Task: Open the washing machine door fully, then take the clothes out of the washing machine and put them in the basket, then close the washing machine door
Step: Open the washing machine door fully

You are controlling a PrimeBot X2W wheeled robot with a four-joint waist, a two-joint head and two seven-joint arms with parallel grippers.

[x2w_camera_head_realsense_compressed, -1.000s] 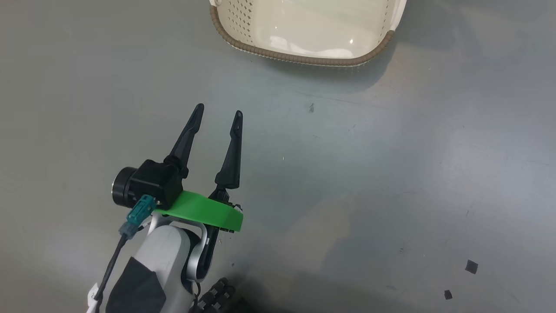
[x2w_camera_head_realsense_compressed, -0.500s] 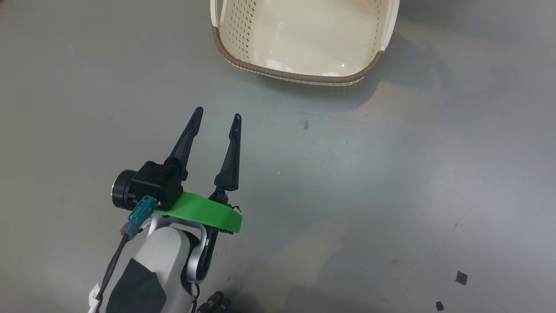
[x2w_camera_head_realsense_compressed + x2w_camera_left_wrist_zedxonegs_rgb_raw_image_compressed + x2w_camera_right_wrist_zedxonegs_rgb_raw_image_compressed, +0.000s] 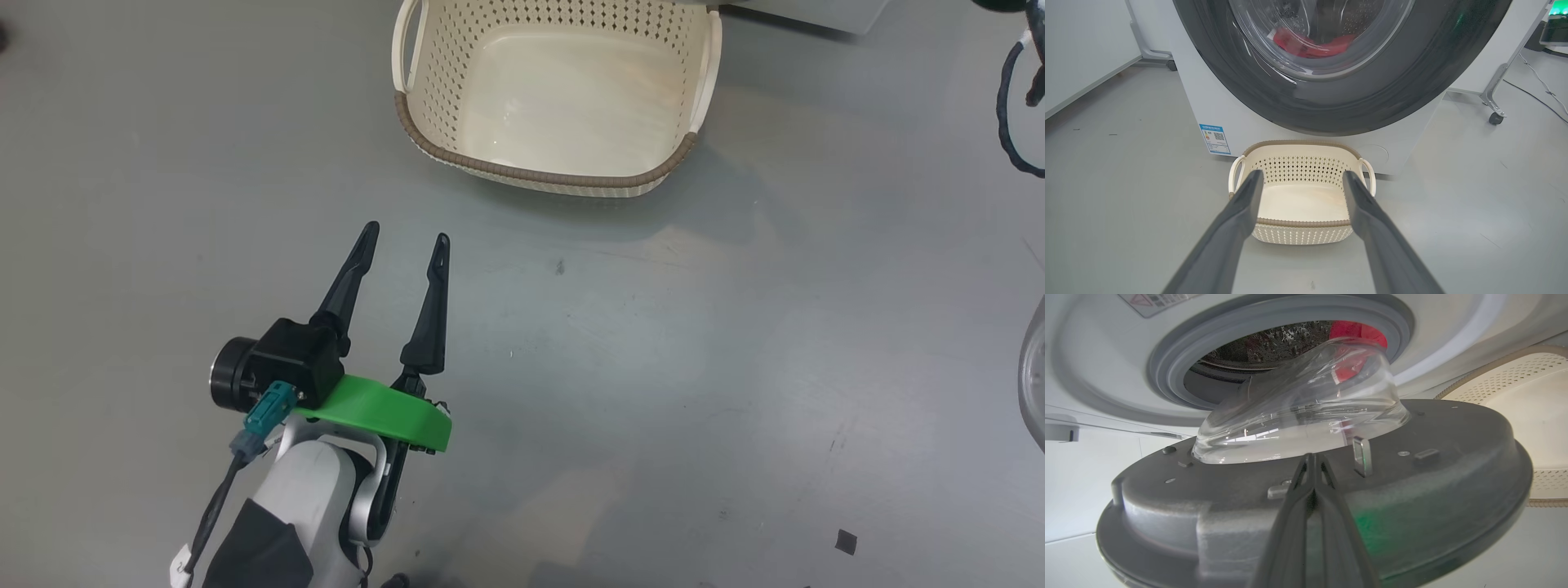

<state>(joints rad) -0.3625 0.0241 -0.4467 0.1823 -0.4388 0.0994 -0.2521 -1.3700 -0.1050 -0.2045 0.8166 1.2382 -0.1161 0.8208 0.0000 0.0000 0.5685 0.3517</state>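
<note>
The cream basket stands empty on the grey floor, ahead of my left gripper, which hangs open above the floor and holds nothing. In the left wrist view my open left gripper points at the basket, which sits in front of the white washing machine. Above it hangs the washing machine door, with red clothes visible through its glass. My right gripper is shut, its tips at the door's grey inner face below the glass bowl. Beyond is the drum mouth with the clothes.
Wheeled stand legs and a floor cable lie right of the machine, and another stand foot is at its left. A black cable hangs at the head view's top right. Small dark scraps lie on the floor.
The head camera has tilted up, so the basket sits lower in the picture and more of it shows. My left gripper stays open in the same pose.
</note>
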